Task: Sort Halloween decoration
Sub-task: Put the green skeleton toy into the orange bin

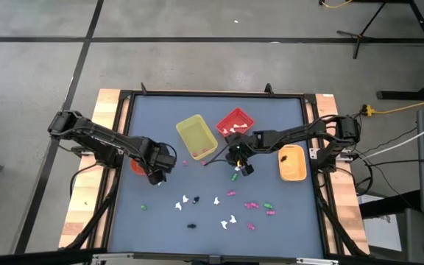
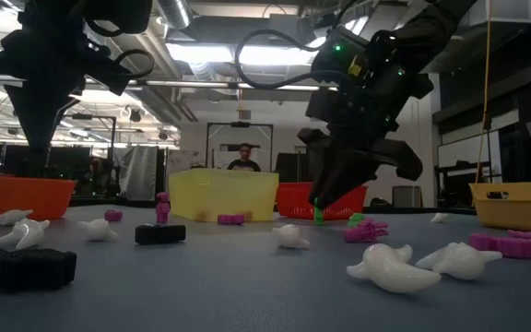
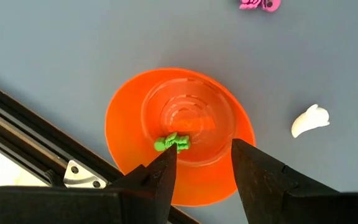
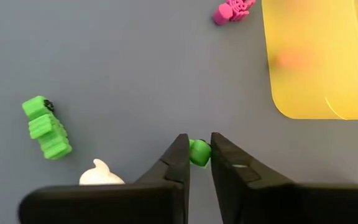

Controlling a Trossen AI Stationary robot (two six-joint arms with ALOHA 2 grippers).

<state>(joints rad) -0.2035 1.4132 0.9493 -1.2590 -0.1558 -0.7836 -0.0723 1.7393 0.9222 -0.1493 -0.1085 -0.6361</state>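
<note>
A blue-grey bench (image 1: 153, 118) framed in black is seen at the centre of the high view. Near its middle a yellow bin (image 1: 196, 137) and a red bin (image 1: 234, 122) are set side by side. An orange bowl (image 1: 136, 166) is placed at centre left and an orange tray (image 1: 292, 163) at centre right. Small white, pink, green and black trinkets (image 1: 227, 210) are scattered across the lower centre.
</note>
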